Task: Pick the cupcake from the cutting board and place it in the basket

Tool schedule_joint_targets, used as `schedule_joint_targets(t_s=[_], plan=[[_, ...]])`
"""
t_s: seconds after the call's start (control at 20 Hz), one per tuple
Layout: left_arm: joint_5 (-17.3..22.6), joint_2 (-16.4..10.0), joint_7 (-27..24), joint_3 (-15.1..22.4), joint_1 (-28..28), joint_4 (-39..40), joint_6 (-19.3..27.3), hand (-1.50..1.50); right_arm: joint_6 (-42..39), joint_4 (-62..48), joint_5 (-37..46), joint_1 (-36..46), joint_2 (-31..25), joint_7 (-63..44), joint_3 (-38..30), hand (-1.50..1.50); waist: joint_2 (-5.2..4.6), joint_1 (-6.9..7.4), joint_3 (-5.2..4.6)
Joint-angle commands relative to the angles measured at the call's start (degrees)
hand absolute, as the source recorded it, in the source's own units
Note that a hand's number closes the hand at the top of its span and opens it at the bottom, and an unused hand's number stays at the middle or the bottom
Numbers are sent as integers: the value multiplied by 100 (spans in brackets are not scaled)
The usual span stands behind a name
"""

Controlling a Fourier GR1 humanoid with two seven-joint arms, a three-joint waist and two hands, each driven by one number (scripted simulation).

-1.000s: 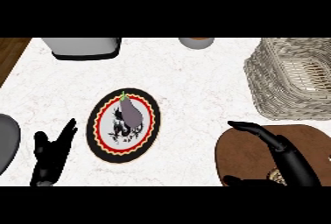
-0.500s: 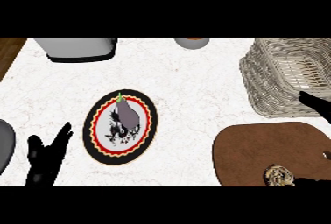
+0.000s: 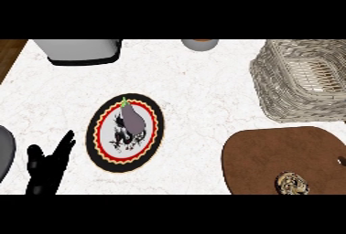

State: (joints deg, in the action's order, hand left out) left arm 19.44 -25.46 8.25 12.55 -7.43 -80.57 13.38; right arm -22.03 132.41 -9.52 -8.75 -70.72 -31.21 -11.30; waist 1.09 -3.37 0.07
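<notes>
Your left robot hand (image 3: pixel 43 170) rests at the lower left of the table (image 3: pixel 202 87), fingers spread, holding nothing. Only a sliver of the right robot hand (image 3: pixel 342 161) shows, so you cannot tell its state. The cupcake (image 3: pixel 293 183) sits on the cutting board (image 3: pixel 270 148), apart from the basket (image 3: pixel 304 77).

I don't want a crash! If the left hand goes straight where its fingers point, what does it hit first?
Probably the left rim of the plate: the left hand points away and slightly right, toward it. It might just slip past; height is unclear.
</notes>
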Motion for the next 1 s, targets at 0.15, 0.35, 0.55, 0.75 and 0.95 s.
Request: schedule_joint_targets(t_s=[0.15,0.35,0.55,0.75,0.95], plan=[[46,102,218,27,-29,231,-154,0,-1558,-32,-1355,-340,-427,-470,-1513,-150,-37,7,-14],[-33,155,157,21,-104,302,-226,0,-2243,18,-1742,-547,26,-603,-2226,-150,-46,75,-11],[-171,250,30,50,-233,273,-223,0,-2529,432,-1416,-909,962,-560,-2516,-150,-59,132,-5],[-95,192,468,-116,215,268,-382,0,-2383,597,-1205,-761,1328,-716,-2181,-150,-100,275,-8],[-272,397,503,-33,299,207,-284,0,-2232,540,-105,-579,2000,-496,-1289,-150,-121,366,-2]])
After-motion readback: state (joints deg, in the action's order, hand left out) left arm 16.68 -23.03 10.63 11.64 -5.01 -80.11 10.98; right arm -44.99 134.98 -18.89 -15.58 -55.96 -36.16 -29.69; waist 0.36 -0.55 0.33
